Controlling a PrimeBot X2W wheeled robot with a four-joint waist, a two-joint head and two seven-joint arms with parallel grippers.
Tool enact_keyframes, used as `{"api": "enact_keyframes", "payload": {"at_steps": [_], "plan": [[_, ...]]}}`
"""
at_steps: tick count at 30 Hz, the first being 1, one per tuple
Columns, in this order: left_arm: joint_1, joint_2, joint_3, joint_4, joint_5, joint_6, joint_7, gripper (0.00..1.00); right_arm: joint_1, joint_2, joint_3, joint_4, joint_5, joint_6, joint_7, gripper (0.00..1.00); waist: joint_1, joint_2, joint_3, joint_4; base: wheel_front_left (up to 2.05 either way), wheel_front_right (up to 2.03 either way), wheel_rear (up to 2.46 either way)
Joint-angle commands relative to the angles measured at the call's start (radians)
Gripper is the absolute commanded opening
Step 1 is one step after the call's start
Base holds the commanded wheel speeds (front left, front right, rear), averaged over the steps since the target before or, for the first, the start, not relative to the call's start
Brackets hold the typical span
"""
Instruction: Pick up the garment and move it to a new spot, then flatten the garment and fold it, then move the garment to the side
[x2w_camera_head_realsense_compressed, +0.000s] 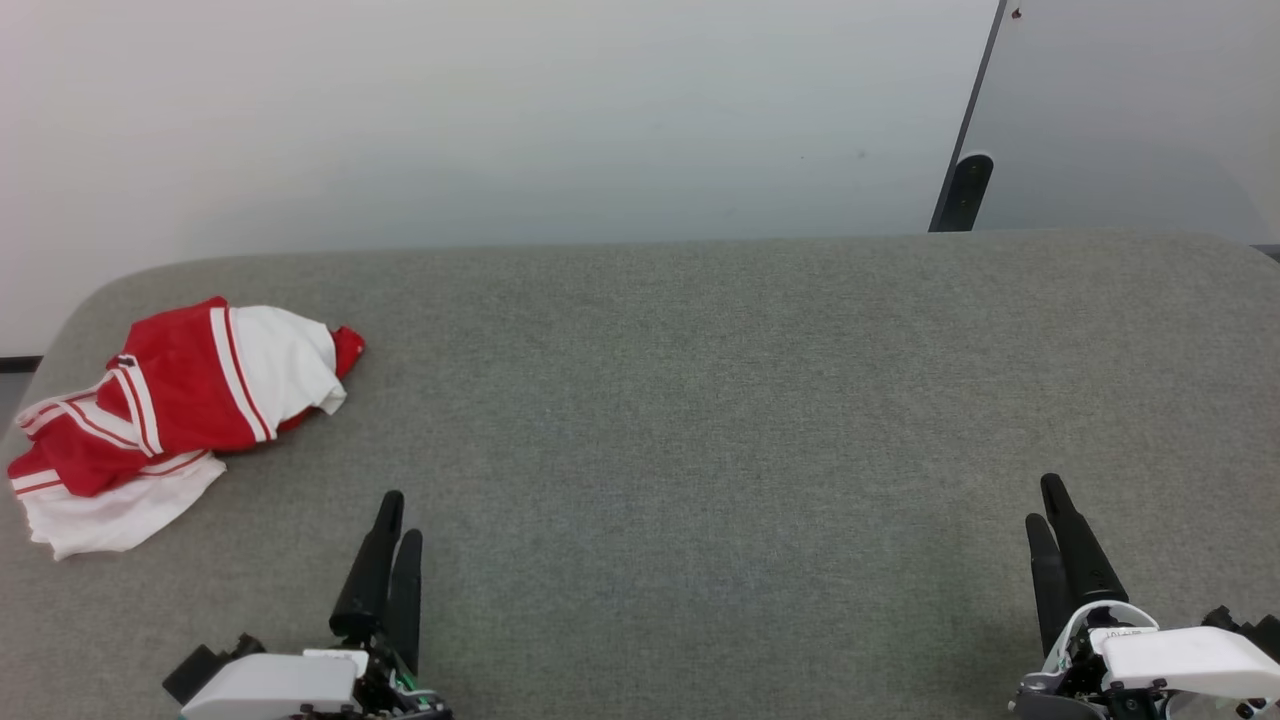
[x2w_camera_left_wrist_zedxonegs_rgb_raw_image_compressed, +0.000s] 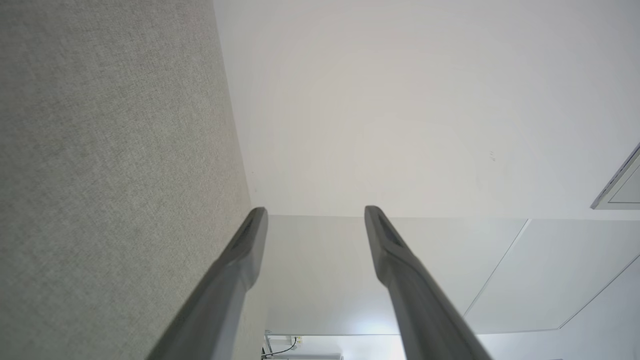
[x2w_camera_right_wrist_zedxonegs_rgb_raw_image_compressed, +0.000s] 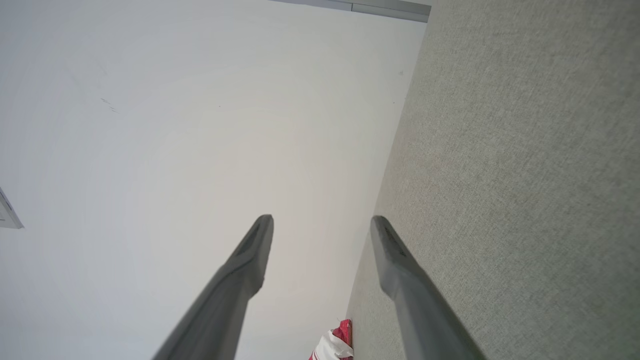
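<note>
The garment (x2w_camera_head_realsense_compressed: 165, 410), a red jersey with white sleeves and white-striped trim, lies crumpled at the far left of the grey table (x2w_camera_head_realsense_compressed: 700, 400); its number and lettering are hidden in the folds. A small part of the garment (x2w_camera_right_wrist_zedxonegs_rgb_raw_image_compressed: 336, 342) peeks in at the bottom of the right wrist view. My left gripper (x2w_camera_head_realsense_compressed: 398, 515) rests at the lower left, right of the jersey and apart from it, open and empty (x2w_camera_left_wrist_zedxonegs_rgb_raw_image_compressed: 316, 214). My right gripper (x2w_camera_head_realsense_compressed: 1046, 502) sits at the lower right, far from the jersey, open with nothing between its fingers (x2w_camera_right_wrist_zedxonegs_rgb_raw_image_compressed: 322, 222).
A white wall (x2w_camera_head_realsense_compressed: 500, 110) runs behind the table's far edge. A dark post (x2w_camera_head_realsense_compressed: 963, 190) and a grey panel (x2w_camera_head_realsense_compressed: 1130, 110) stand at the back right. The jersey reaches the table's left edge.
</note>
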Motion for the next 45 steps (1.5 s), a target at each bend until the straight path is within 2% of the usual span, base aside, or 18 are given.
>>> {"api": "enact_keyframes", "payload": {"at_steps": [1,45], "plan": [[-0.006,0.006,-0.005,-0.024,-0.003,-0.005,-0.006,1.00,-0.014,-0.009,0.013,-0.022,-0.004,0.001,-0.011,1.00,0.0000,0.0000,0.000,0.000,0.00,0.00,0.00],[0.016,0.010,-0.054,-0.120,-0.023,-0.007,-0.068,1.00,-0.018,-0.063,0.142,-0.095,-0.033,0.001,-0.135,1.00,0.0000,0.0000,-0.002,-0.007,0.00,0.00,0.00]]}}
